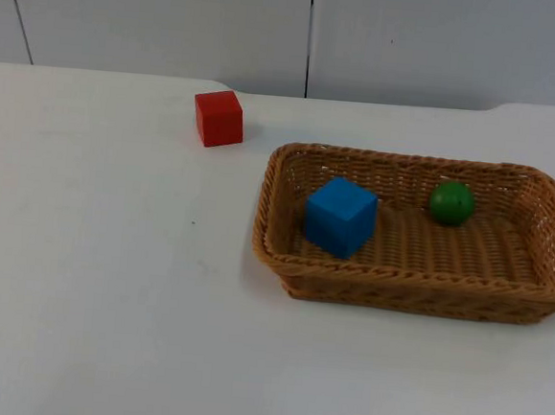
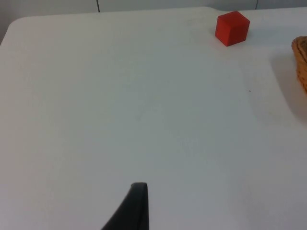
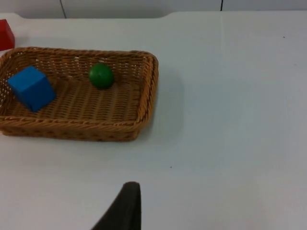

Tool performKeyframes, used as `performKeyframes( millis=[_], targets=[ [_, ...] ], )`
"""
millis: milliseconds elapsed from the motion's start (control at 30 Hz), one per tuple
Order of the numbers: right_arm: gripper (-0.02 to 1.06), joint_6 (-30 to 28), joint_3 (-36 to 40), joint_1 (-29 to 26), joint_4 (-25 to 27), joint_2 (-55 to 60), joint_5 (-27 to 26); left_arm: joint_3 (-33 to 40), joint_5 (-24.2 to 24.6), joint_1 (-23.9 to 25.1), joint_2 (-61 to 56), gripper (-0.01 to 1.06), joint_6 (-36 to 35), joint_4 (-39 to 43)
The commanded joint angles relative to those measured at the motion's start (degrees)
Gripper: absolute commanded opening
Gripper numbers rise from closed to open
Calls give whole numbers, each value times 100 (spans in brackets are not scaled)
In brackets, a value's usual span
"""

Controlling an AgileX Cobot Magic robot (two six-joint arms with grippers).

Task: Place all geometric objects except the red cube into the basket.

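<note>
A wicker basket (image 1: 285, 237) stands on the right half of the table. Inside it a blue cube (image 1: 340, 215) leans against the left wall and a green ball (image 1: 451, 202) lies toward the back right. The red cube (image 1: 218, 117) sits on the table outside, behind the basket's left end. In the right wrist view the basket (image 3: 146, 96) holds the blue cube (image 3: 31, 87) and green ball (image 3: 101, 75), and my right gripper (image 3: 125, 208) waits over bare table short of it. My left gripper (image 2: 135, 208) waits over bare table, far from the red cube (image 2: 232, 28).
The white table ends at the grey partition wall (image 1: 310, 32) behind the red cube. The basket's right end reaches the edge of the top view. Open table surface lies to the left of and in front of the basket.
</note>
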Motion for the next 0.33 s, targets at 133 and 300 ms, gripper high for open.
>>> performKeyframes(
  millis=[133,300],
  targets=[
    [105,13,5,-36,13,-14,-50,24,-61,217,-26,102,-32,38],
    [105,13,5,-36,13,-14,-50,24,-61,651,-26,102,-21,38]
  ],
)
